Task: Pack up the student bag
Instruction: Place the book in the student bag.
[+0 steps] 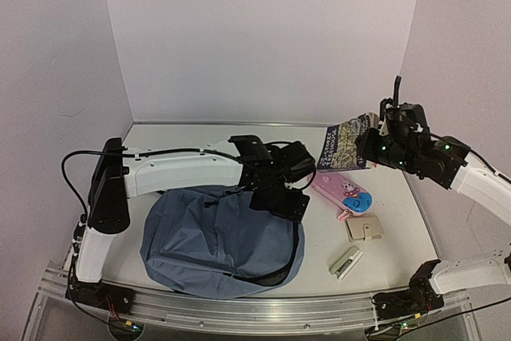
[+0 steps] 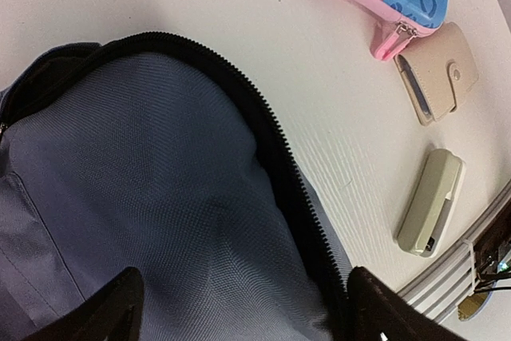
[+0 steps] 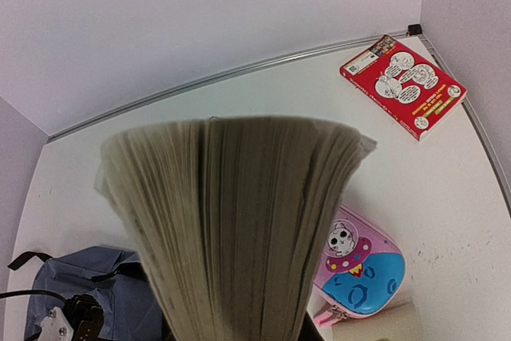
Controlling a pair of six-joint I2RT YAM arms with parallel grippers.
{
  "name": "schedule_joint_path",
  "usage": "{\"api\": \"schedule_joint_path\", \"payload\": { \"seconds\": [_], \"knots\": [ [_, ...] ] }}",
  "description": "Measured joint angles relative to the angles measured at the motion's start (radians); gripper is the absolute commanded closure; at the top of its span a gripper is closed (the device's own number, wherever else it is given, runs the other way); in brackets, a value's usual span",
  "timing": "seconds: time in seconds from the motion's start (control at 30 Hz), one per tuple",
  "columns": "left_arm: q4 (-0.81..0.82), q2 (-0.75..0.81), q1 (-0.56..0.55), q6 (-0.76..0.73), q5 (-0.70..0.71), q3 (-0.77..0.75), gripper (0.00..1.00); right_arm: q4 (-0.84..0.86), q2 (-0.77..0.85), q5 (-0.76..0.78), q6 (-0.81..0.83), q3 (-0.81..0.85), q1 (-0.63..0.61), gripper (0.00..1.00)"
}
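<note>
The student bag (image 1: pixel 215 241) lies flat at the front left, dusty blue with a black zipper (image 2: pixel 275 141) running along its edge. My left gripper (image 1: pixel 279 197) hovers low over the bag's upper right corner. It is open, with its two dark fingers (image 2: pixel 112 313) wide apart, one over the blue fabric and the other at the zipper edge. My right gripper (image 1: pixel 374 145) is raised at the back right, shut on a thick paperback book (image 1: pixel 347 143). The book's fanned page edges (image 3: pixel 231 229) fill the right wrist view and hide the fingertips.
A pink and blue pencil case (image 1: pixel 343 193) lies right of the bag. In front of it are a beige wallet (image 1: pixel 365 229) and a small beige stapler (image 1: pixel 346 263). A red book (image 3: pixel 403 85) lies in the far right corner. The metal rail (image 1: pixel 263 309) runs along the near edge.
</note>
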State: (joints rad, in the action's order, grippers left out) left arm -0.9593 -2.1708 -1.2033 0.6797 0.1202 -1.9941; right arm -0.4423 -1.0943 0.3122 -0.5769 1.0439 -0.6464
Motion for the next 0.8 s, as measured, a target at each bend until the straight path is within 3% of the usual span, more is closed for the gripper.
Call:
{"api": "schedule_joint_path", "payload": {
  "seconds": [0.53,0.7,0.8],
  "knots": [
    [-0.041,0.008,-0.001,0.011,0.062,0.014,0.44,0.000,-0.003,-0.007,-0.004,-0.011,0.000,1.00],
    [-0.047,0.052,-0.001,0.028,0.077,0.056,0.65,0.000,-0.003,-0.007,-0.004,-0.011,0.000,1.00],
    [-0.047,0.079,-0.001,0.034,0.085,0.071,0.86,0.000,-0.003,-0.007,-0.004,-0.011,0.000,1.00]
  ]
}}
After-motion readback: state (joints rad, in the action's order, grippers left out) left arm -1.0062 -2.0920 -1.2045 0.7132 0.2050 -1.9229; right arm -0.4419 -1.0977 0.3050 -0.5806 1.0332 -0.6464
